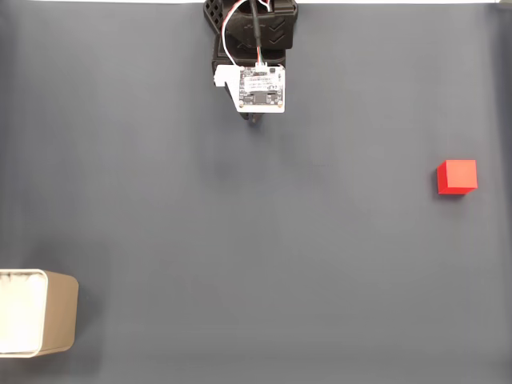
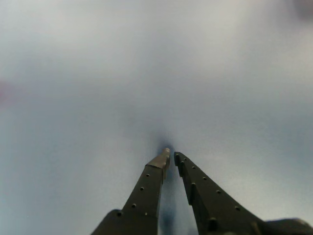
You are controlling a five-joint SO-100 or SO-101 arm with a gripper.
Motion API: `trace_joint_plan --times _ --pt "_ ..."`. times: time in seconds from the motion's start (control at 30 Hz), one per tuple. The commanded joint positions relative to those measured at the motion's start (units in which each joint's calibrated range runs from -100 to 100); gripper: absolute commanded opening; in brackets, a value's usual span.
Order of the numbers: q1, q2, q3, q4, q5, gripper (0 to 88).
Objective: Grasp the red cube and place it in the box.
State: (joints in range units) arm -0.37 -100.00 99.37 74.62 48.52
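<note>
In the fixed view the red cube [image 1: 457,176] sits alone on the dark grey mat at the right. The box [image 1: 60,314], tan with a white inside, lies at the lower left edge, partly cut off by the frame. My gripper [image 1: 254,120] is at the top centre, mostly hidden under the white circuit board on the wrist, far from both cube and box. The wrist view shows the gripper [image 2: 171,153] from behind: its two dark fingers meet at the tips, shut with nothing between them, pointing down close to the blurred mat.
The grey mat [image 1: 256,256] covers the whole table, with wide open floor between arm, cube and box. The gripper's black housing is at the top edge. A faint reddish blur [image 2: 4,92] shows at the left edge of the wrist view.
</note>
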Motion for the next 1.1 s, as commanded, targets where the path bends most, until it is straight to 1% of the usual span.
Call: trace_joint_plan --times 0.0,0.1,0.2,0.27,0.37,0.47,0.57,0.67,0.8,0.9,1.07 --pt "0.9 0.0 0.5 1.1 -0.1 0.0" --pt "0.7 0.0 0.5 0.6 0.1 0.0" --pt "0.9 0.0 0.5 -3.6 0.0 0.0" --pt "1.4 0.2 0.3 -8.2 0.1 0.0" --pt "2.5 1.7 -1.8 -18.5 0.2 0.0" --pt "2.4 4.7 -8.9 -26.6 0.3 0.0" --pt "1.6 9.3 -19.1 -31.8 0.3 0.0" --pt "0.9 15.0 -29.7 -33.0 0.7 0.0" --pt "0.7 23.7 -44.3 -31.9 0.1 0.0" --pt "0.6 30.4 -54.8 -28.6 -0.1 0.0" --pt "0.8 39.8 -68.3 -19.9 0.4 0.0"
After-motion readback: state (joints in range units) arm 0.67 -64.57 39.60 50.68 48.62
